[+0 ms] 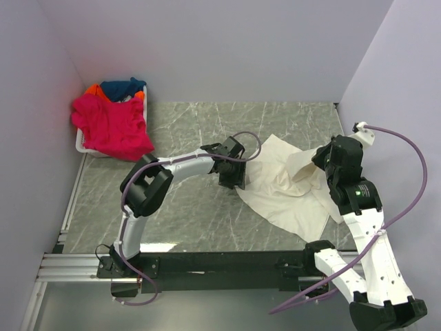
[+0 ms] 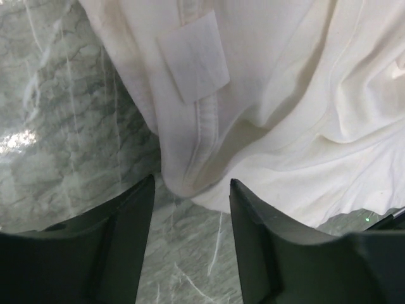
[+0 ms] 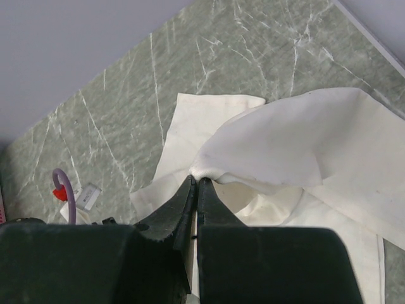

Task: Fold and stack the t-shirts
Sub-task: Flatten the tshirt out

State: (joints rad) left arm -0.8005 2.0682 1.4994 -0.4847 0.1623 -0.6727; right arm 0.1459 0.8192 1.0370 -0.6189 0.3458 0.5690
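A large cream t-shirt (image 1: 286,186) lies crumpled on the marble table, right of centre. My left gripper (image 1: 233,176) is open at its left edge; in the left wrist view (image 2: 192,190) a folded hem of the cream t-shirt (image 2: 266,114), with a white label, lies just ahead of the fingertips. My right gripper (image 1: 324,164) is shut on a fold of the cream t-shirt (image 3: 278,145) and holds it lifted; in the right wrist view (image 3: 197,182) the tips pinch the cloth. Magenta (image 1: 114,127), dark blue (image 1: 122,87) and orange (image 1: 91,89) t-shirts are heaped at the far left.
A white plastic basket (image 1: 80,143) holds the coloured heap in the far left corner. Lilac walls close in the table on three sides. A purple cable (image 1: 406,162) loops beside the right arm. A black rail (image 1: 227,263) runs along the near edge.
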